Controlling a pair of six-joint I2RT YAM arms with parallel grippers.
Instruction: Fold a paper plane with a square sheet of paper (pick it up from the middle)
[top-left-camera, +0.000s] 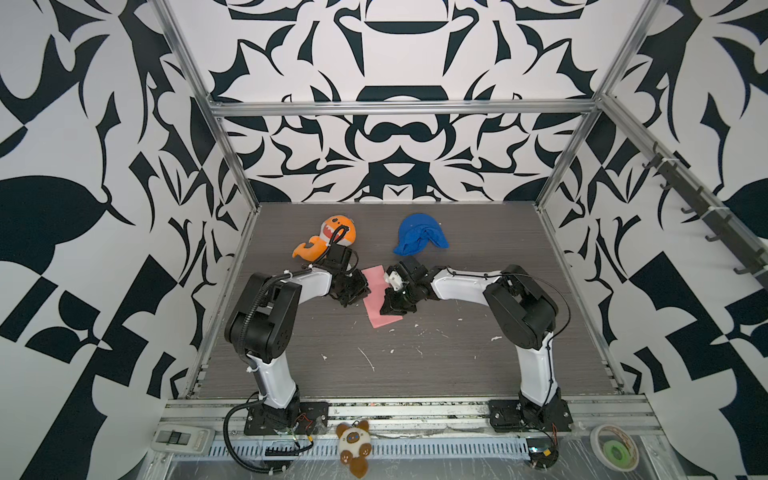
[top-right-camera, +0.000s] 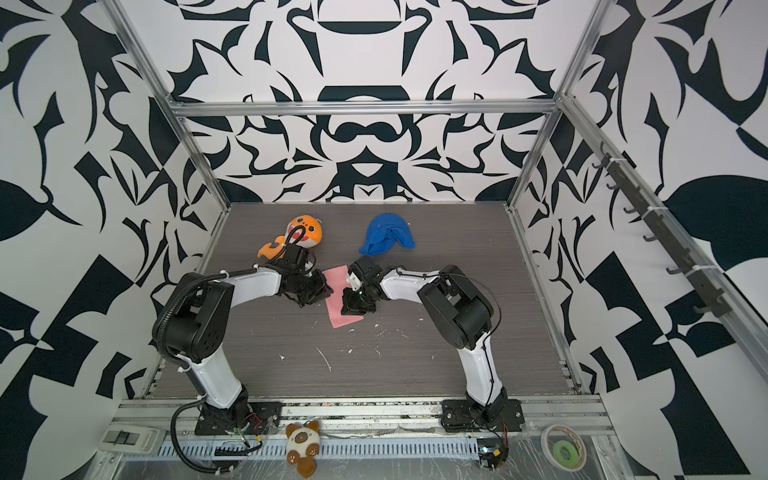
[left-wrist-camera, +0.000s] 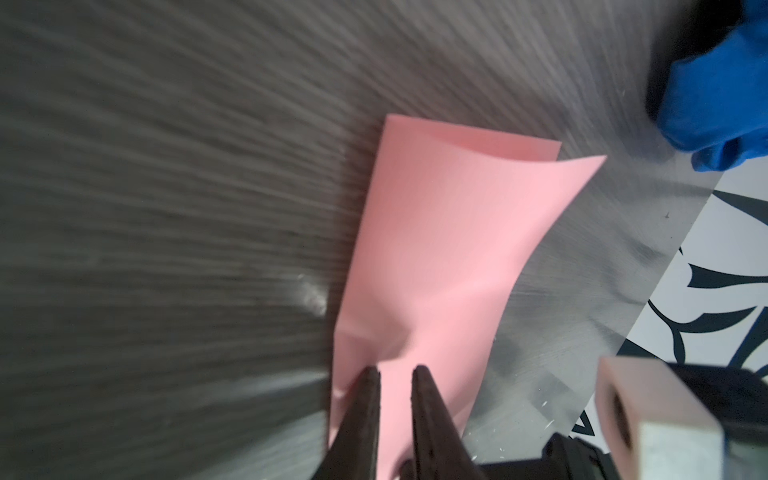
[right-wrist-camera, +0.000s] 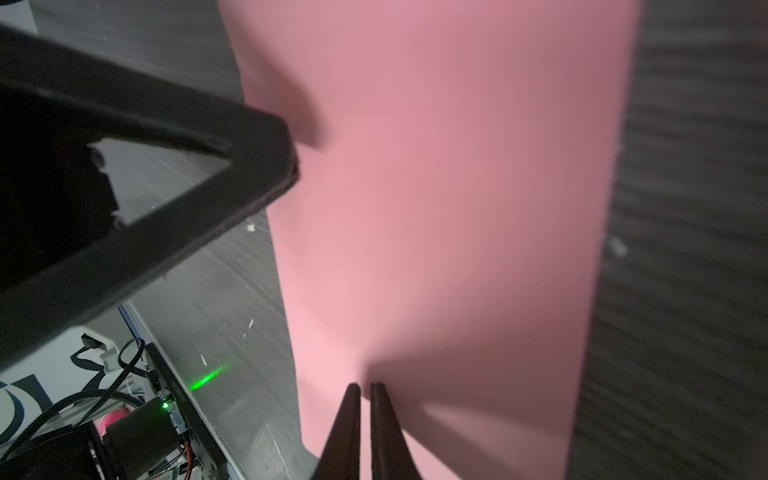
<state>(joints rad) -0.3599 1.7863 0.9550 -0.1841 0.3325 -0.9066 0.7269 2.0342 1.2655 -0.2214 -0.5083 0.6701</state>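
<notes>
Left gripper jaws slightly apart, right gripper jaws nearly together. I'd drag along the pink paper fold slowly, evenly.

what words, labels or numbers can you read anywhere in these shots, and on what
None can be read in any view.
Black strip, right wrist view: maybe tiny print, too blurred to read.
White switch box: no legible marking.
Pink paper: plain, no print.
</notes>
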